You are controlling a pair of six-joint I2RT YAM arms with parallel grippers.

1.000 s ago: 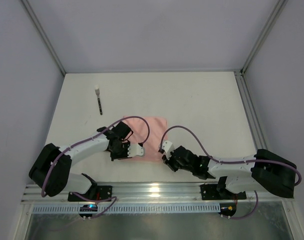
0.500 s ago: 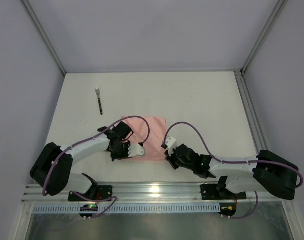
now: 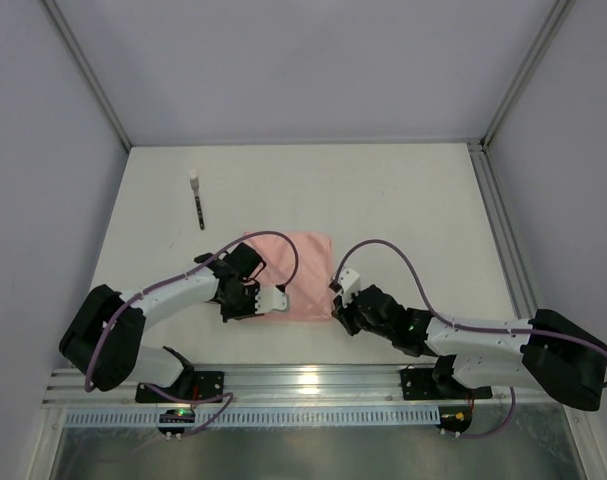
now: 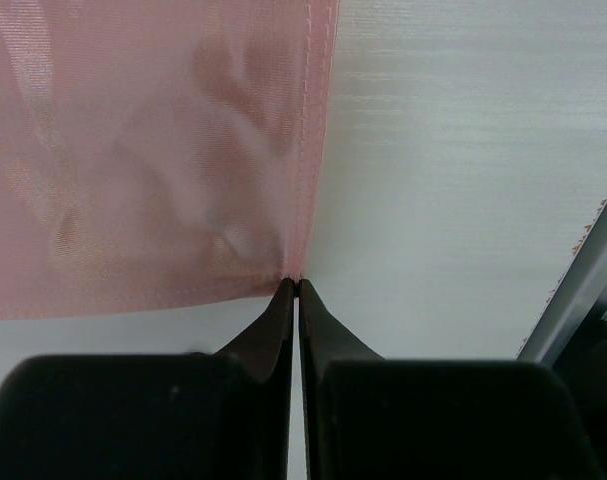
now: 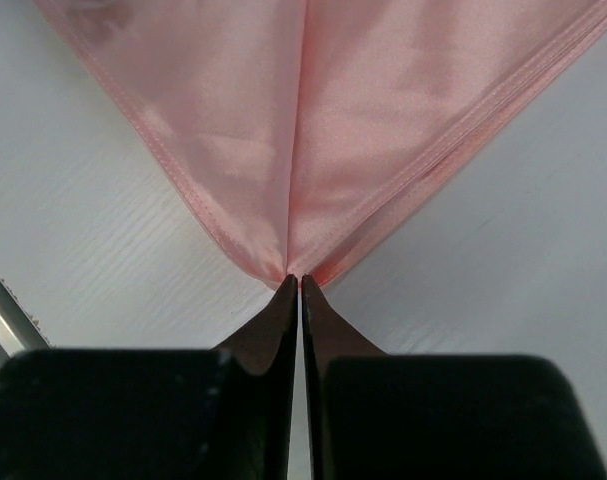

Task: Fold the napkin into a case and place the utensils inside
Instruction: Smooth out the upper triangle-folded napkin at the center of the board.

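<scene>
While the utensils [image 3: 198, 205] sit in the upper left of the top view, well apart from everything else (I only make out one dark stick with a pale tip, can't tell if it's two), the risk right now is all about the cloth. So the left gripper [image 4: 294, 285] is clamped tight on the napkin's [image 3: 303, 260] lower-left corner in the top view. It looks like it's got just the very tip of the hem though, so my guess is one quick pull and that slick fabric slides right out. The napkin lies flat-ish mid-frame on the table [image 3: 413, 200], between the two arms, not folded yet. Then the right gripper [image 5: 294, 283] is pinched closed on the lower-right corner, with the cloth puckered into a crease running up from its tips. Same thin bite. If one arm lifts faster or further than the other, I'd expect a skewed fold or a dropped corner, and dragging low could bunch the sheet up. Writing or brands: nothing readable anywhere, not on cloth, arms or table.
</scene>
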